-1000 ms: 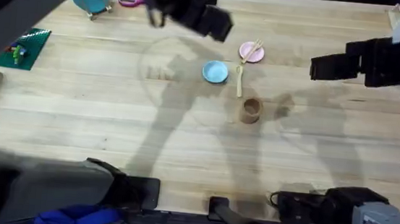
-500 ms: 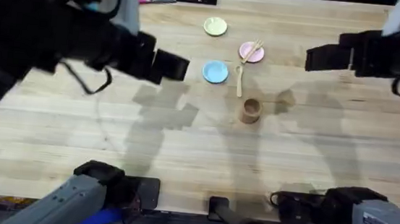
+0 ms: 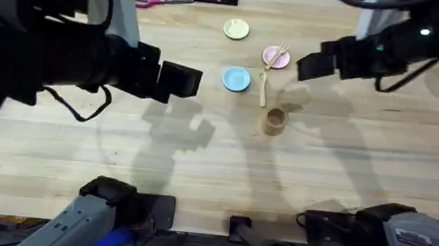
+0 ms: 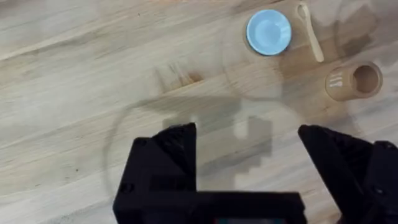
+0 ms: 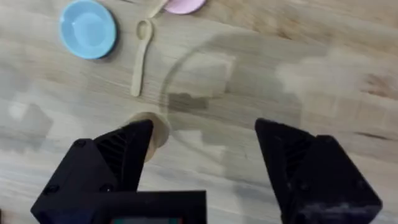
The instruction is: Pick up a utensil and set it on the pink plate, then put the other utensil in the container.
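My right arm has slid in toward the middle. My left gripper (image 4: 247, 163) and right gripper (image 5: 202, 163) are spread wide, holding nothing. The fork (image 3: 276, 55) lies on the pink plate (image 3: 276, 59). The spoon (image 3: 262, 88) lies flat between the blue plate (image 3: 236, 79) and the cup (image 3: 275, 121).

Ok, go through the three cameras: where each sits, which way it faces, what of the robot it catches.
Overhead: fixed above the bases, looking down and forward; both arms reach toward the pink plate.
Left wrist: on the left hand, looking down at the table; its open fingers frame the view.
Right wrist: on the right hand, facing down; open fingers too.
All three share the blue plate, spoon and container.
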{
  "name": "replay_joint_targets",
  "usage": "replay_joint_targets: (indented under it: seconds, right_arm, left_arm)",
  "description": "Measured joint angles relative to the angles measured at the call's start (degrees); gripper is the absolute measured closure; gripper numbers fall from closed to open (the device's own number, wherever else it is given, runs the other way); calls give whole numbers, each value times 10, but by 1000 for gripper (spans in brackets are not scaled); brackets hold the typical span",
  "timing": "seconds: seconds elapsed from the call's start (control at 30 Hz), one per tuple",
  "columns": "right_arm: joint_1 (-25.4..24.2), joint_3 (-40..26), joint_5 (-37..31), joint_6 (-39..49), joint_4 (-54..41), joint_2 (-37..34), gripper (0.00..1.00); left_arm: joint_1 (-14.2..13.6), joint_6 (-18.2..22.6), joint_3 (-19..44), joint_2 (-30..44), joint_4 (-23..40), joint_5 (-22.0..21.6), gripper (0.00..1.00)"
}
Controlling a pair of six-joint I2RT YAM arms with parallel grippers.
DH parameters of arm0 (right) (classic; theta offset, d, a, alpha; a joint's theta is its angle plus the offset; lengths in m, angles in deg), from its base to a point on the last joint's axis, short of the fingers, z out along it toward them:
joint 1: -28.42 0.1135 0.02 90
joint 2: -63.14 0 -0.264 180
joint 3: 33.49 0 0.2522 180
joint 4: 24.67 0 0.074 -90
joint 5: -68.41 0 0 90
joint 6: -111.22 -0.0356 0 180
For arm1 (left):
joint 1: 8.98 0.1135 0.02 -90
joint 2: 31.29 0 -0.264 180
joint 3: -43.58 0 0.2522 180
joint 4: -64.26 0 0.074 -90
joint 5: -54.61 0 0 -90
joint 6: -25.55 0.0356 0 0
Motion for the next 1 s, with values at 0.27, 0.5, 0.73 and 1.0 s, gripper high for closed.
replay_joint_targets:
  seconds: [0.27, 0.5, 0.73, 1.0]
  right_arm:
    - [50, -53, -4, -4, 2, -53, 3]
    - [83, -98, -4, -4, 1, -124, 3]
    - [85, -108, -3, -4, 1, -137, 3]
    - [77, -110, -3, -12, -1, -138, 3]
  left_arm:
    - [0, 59, 0, 7, -11, 21, 5]
    - [0, 241, 0, 7, 21, 159, 6]
    - [0, 354, 0, 7, 62, 246, 5]
    - [0, 426, 0, 7, 93, 273, 4]
